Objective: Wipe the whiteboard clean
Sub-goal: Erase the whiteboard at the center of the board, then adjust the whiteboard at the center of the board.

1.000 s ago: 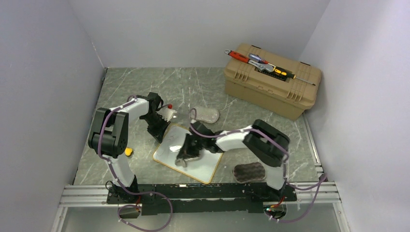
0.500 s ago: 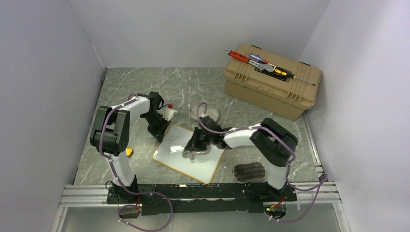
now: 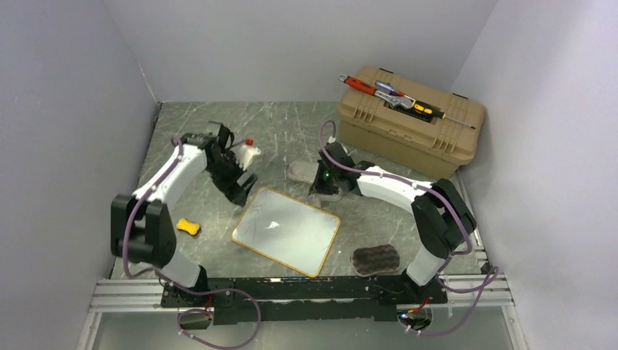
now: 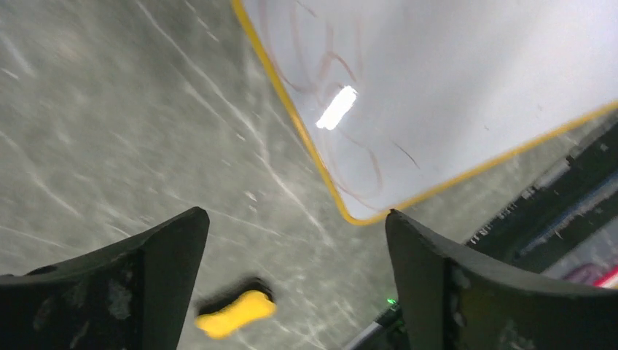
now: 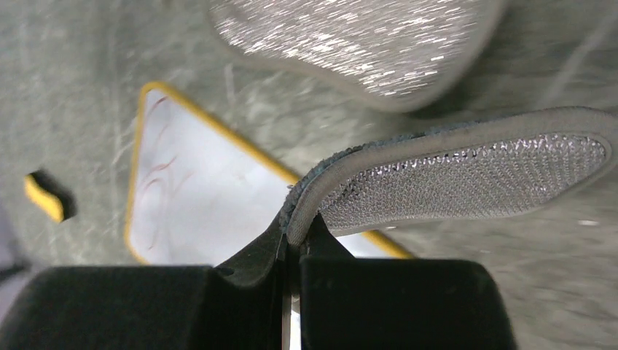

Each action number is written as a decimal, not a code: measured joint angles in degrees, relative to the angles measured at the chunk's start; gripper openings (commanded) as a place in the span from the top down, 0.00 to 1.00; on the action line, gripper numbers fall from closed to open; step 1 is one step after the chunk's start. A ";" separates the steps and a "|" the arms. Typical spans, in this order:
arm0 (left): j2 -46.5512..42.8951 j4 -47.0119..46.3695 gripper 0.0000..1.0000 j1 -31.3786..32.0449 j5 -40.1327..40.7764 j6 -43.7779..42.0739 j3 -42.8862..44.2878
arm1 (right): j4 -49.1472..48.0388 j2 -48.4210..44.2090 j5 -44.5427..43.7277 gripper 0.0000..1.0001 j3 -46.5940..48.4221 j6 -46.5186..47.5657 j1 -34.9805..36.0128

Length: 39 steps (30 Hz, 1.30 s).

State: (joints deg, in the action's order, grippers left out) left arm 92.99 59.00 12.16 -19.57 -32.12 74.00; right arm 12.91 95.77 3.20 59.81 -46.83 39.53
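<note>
Left claw [image 4: 295, 226] is springing wide beside the glossy whiteboard [image 3: 286, 230] — right claw [image 5: 291, 240] retreating.
Its wrist view alone is showing a grey mesh pad [image 5: 466, 182] pinched.

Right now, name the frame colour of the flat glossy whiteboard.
Yellow-orange frame; left wrist view shows it best.

The whiteboard [image 4: 466, 95] had a smooth, glossy white face that gave back a bright spot of light, and a thin yellow frame. The worktop [image 3: 189, 131] looked like grey-green stone with pale veins, smooth and a little shiny. The jaws of the left gripper [image 4: 291, 219] were matt black plastic with small scuffs. The grey pad [image 5: 466, 179] in the right gripper [image 5: 291, 244] was cloth, with a glittering mesh face and a fuzzy dark edge. The toolbox [image 3: 393, 142] looked like matt tan plastic.
</note>
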 measured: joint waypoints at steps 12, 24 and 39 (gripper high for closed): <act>-16.70 -4.33 0.00 5.11 6.93 -6.64 -31.65 | 11.30 3.45 -10.32 1.00 1.31 5.31 -2.21; -14.82 -15.89 0.01 9.44 16.37 -6.56 -35.43 | 5.46 -1.75 -10.58 1.00 -8.98 2.27 -2.32; 1.27 -13.75 0.01 9.77 20.28 -2.51 -20.76 | 1.11 -10.10 -11.34 1.00 -19.04 -3.76 3.13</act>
State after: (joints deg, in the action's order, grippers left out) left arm 94.26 45.25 21.93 0.71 -34.63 53.23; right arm 14.02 85.67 -8.14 40.77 -50.59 42.65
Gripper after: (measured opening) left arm 0.995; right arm 0.048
